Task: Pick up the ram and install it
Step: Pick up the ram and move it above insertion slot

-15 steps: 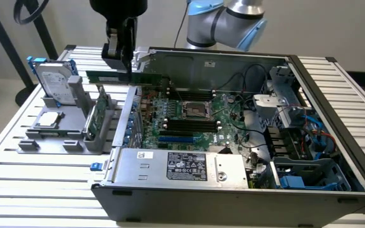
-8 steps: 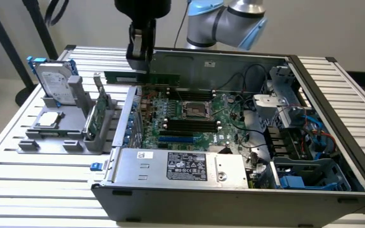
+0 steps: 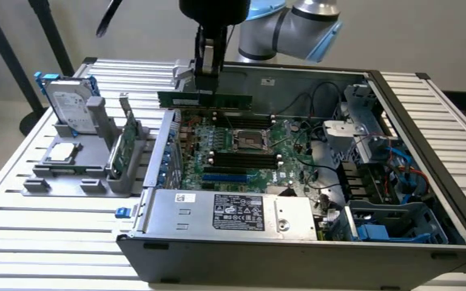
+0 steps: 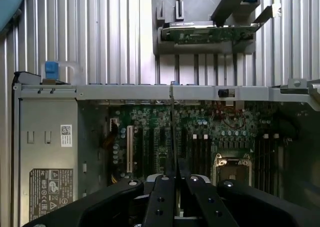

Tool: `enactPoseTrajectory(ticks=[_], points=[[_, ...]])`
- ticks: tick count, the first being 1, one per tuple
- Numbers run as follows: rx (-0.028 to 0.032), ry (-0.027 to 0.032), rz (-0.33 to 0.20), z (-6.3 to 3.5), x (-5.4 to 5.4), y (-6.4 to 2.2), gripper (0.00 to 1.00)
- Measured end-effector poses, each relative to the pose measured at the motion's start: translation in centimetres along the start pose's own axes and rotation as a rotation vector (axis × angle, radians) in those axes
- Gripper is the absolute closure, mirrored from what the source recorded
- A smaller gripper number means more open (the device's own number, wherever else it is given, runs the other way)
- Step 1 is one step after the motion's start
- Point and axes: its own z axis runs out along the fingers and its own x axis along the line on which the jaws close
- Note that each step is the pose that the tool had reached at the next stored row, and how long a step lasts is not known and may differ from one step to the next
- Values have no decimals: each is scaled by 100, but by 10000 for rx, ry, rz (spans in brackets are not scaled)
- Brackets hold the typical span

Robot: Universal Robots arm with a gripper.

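I have the ram (image 3: 204,100) pinched in the claw (image 3: 207,91), jaws drawn narrow on its upper edge, so the pick-up is done and the install is the step in hand. The stick hangs level, long edge down, above the open case (image 3: 298,260), over the far part of the board (image 3: 216,136) and clear of it. It is in no slot yet.

Through the wrist camera I see the ram (image 4: 171,132) edge-on, a thin line running out from between the claw (image 4: 175,168) tips across the board below. It looks parallel to the black slots (image 4: 201,154) beside the socket (image 4: 230,169), but I cannot tell whether it sits over one of them or off to the side.

My judgement: seating calls for the stick's lower edge to be lined up squarely over one of the slots (image 3: 245,159), kept upright, then pressed straight down evenly along its length. A skewed approach could jam it.
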Motion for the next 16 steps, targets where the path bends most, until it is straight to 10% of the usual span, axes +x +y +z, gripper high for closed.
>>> enactPoseTrajectory(ticks=[16], points=[[4, 249, 22, 130, -496, -416, 86]])
